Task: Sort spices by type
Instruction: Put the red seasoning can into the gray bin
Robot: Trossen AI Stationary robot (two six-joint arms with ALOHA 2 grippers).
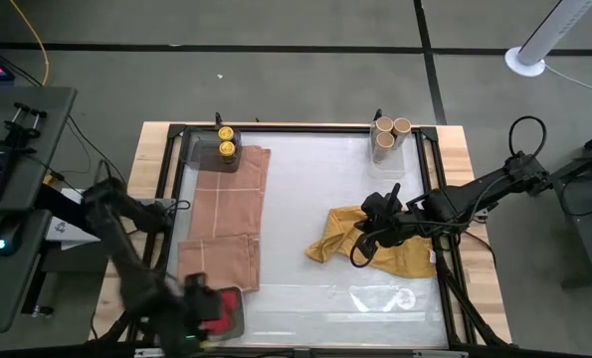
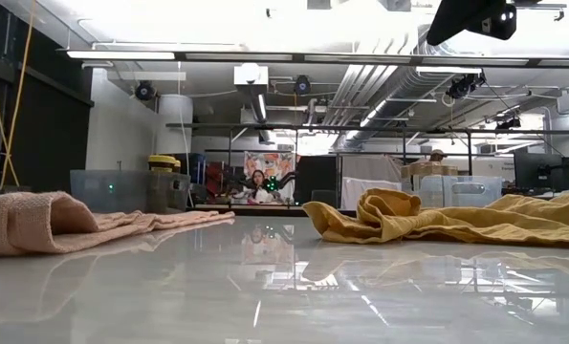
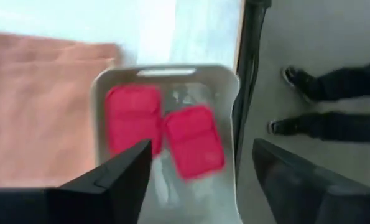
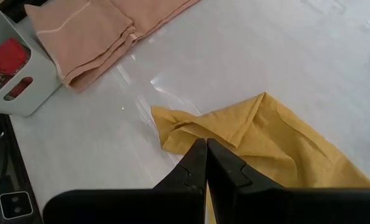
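Observation:
Two flat red square tins (image 3: 194, 140) lie in a grey tray (image 3: 172, 70) at the table's near left corner, also seen in the right wrist view (image 4: 10, 53). My left gripper (image 3: 202, 144) hovers open above them (image 1: 208, 303). Two yellow-capped jars (image 1: 226, 140) stand in a clear tray at the far left corner. Tan-topped jars (image 1: 390, 131) stand in a clear tray at the far right. My right gripper (image 4: 206, 149) is shut and empty, raised over the mustard-yellow cloth (image 4: 265, 137) on the table's right side (image 1: 363, 249).
A folded pink cloth (image 1: 231, 214) lies along the table's left half, between the two left trays. The crumpled yellow cloth (image 1: 330, 234) covers the right middle. Bare glossy tabletop (image 1: 305, 179) lies between them. A person's legs (image 3: 334, 81) stand on the floor beyond the near left corner.

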